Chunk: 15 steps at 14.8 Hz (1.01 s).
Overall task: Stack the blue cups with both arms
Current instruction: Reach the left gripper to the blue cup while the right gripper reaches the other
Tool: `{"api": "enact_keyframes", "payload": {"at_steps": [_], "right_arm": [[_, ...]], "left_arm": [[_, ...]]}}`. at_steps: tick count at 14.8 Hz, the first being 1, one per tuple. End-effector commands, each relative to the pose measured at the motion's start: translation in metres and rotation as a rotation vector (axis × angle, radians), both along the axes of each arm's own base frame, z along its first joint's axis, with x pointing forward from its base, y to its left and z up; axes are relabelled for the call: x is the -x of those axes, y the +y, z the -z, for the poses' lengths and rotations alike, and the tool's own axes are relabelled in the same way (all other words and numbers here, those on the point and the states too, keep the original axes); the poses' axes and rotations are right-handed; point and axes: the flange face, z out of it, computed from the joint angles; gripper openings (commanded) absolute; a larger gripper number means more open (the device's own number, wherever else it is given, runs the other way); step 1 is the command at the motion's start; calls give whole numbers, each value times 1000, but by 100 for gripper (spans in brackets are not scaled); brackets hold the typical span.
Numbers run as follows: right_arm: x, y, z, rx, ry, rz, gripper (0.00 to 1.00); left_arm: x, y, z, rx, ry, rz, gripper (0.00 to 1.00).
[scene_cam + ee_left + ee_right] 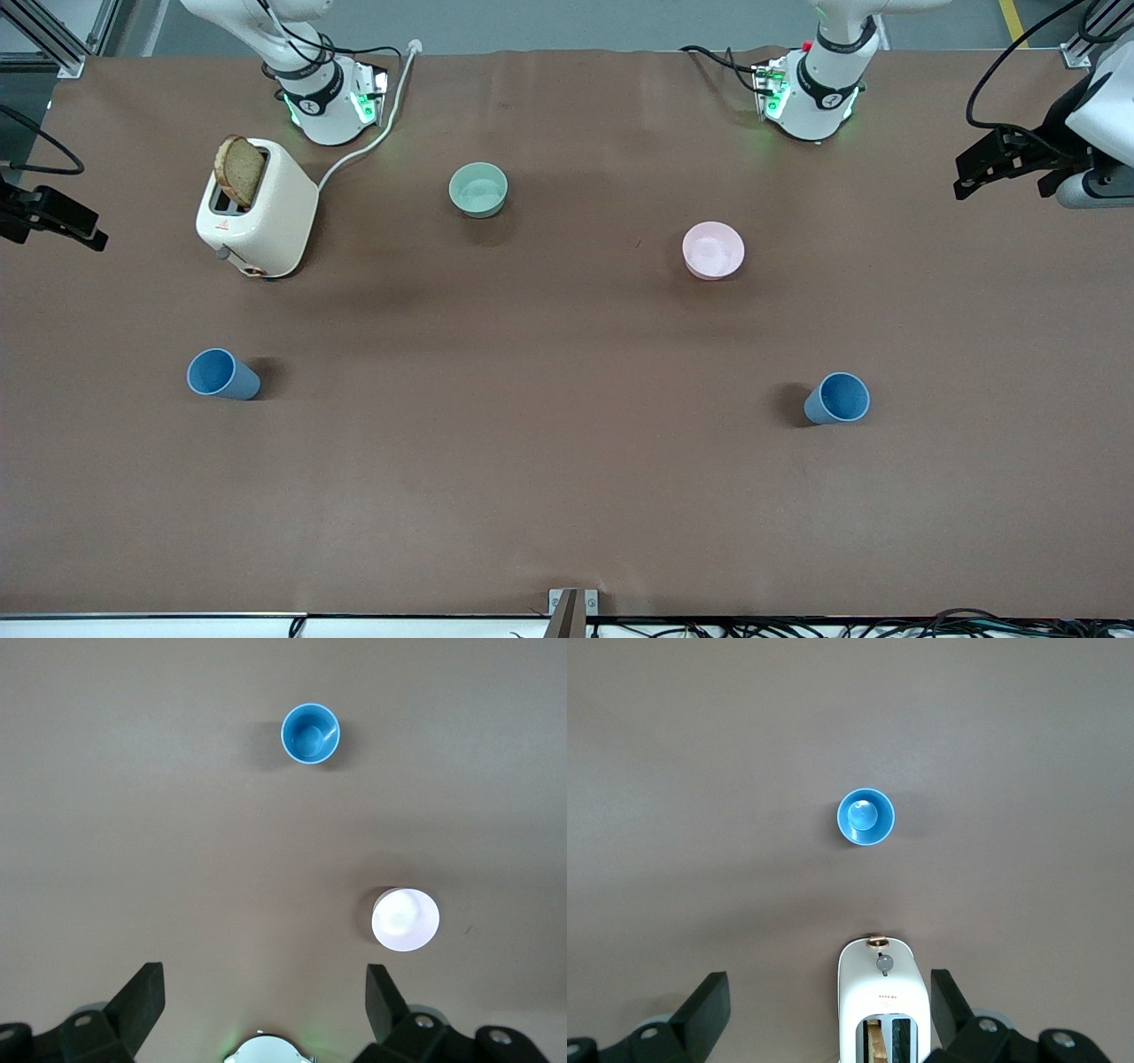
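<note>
Two blue cups stand upright on the table, mouths up, well apart from each other. One blue cup point(222, 375) sits toward the right arm's end of the table, nearer the front camera than the toaster point(258, 209). The other blue cup point(837, 399) sits toward the left arm's end, nearer the front camera than the pink bowl point(713, 250).

Check the grippers first. The left gripper point(264, 997) hangs high above the table with its fingers spread wide and nothing between them. The right gripper point(830, 1003) is likewise raised, spread wide and empty.

Note the relation that governs the approach. In the right wrist view, its blue cup point(866, 817) lies straight ahead of the gripper's centreline, past the toaster point(883, 997). In the left wrist view, its blue cup point(310, 734) lies ahead and slightly off the centreline, with the pink bowl point(405, 919) between gripper and cup but off to one side.

Each cup's long axis is vertical, so you should plan a descent from above onto the rim or wall. Assign each arm the cup at its own end; neither cup is nearer to the opposing arm. Stacking has not begun. The green bowl point(478, 189) plays no part.
</note>
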Motion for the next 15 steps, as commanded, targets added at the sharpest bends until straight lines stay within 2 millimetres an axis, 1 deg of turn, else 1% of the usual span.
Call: {"api": "enact_keyframes", "payload": {"at_steps": [1,2,4,5,6,7,8,9,11,12,13,14,15], "right_arm": [[1,-2,0,5,1,-5,100],[0,-2,0,5,1,-5,100],[0,-2,0,4,1,-5,100],[0,-2,0,4,-1,-5,100],[0,-2,-1,5,-2,-6,100],[0,-2,0,6,-2,-6,100],[0,-3,-1,4,-5,-5,100],[-3,-5,4,5,-2,-2,100],[-11,-18,24,7,-12,-3,100],[-14,-23,42,8,-22,-23,100],[-16,-38,61,11,-38,-35,100],[-17,-46,78,14,-50,-38,100],[-21,-48,93,16,-59,-45,100]], "left_arm": [[-1,-6,0,0,14,15,100],[-2,-6,-1,1,13,23,100],[-15,-7,17,1,40,28,100],[-27,-4,29,4,53,21,100],[-44,-3,44,9,44,19,100],[-55,-3,56,10,12,18,100],[-65,-3,78,12,4,15,100],[-76,-2,102,12,-11,15,100],[-91,-3,159,14,-26,15,100],[-97,-3,184,18,-43,16,100],[-104,-2,207,20,-60,14,100],[-112,3,232,24,-74,7,100],[-118,5,254,27,-78,2,100]]}}
